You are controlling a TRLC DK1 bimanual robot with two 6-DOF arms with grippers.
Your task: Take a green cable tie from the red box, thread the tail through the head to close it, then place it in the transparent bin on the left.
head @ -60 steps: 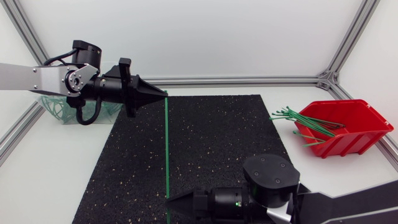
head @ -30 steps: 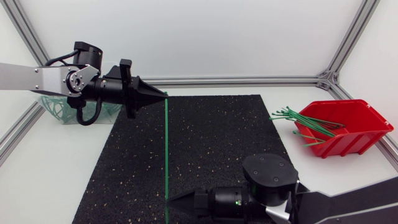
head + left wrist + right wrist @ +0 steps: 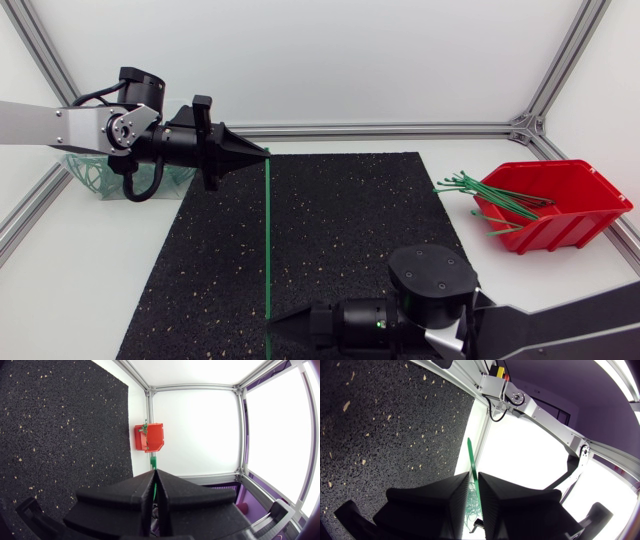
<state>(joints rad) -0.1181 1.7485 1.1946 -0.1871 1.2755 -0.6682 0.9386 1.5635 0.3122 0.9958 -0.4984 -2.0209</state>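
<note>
**Q:** Where is the cable tie (image 3: 268, 235), and what holds it?

**A:** It spans the black mat (image 3: 350, 230) as one straight line. The left claw (image 3: 262, 151) is closed on its far end and the right claw (image 3: 274, 321) is slightly open around its near end. In each wrist view the green strip sits between the fingers. It is not yet threaded.

**Q:** Handling properties?

**A:** Judged very light, thin and springy, with smooth plastic that can slip. It should bend easily across its flat face and resist edgewise. Grip on the flat faces, close to the tips, so the tail can be aimed at the head. Which end is the head cannot be told.

**Q:** Containers?

**A:** The red box (image 3: 570, 215), at the right of the bench (image 3: 70, 290), holds a loose bundle of spare ties (image 3: 500, 195), several overhanging its rim. The transparent bin (image 3: 85, 178), partly hidden behind the left arm, shows green loops inside.
</note>
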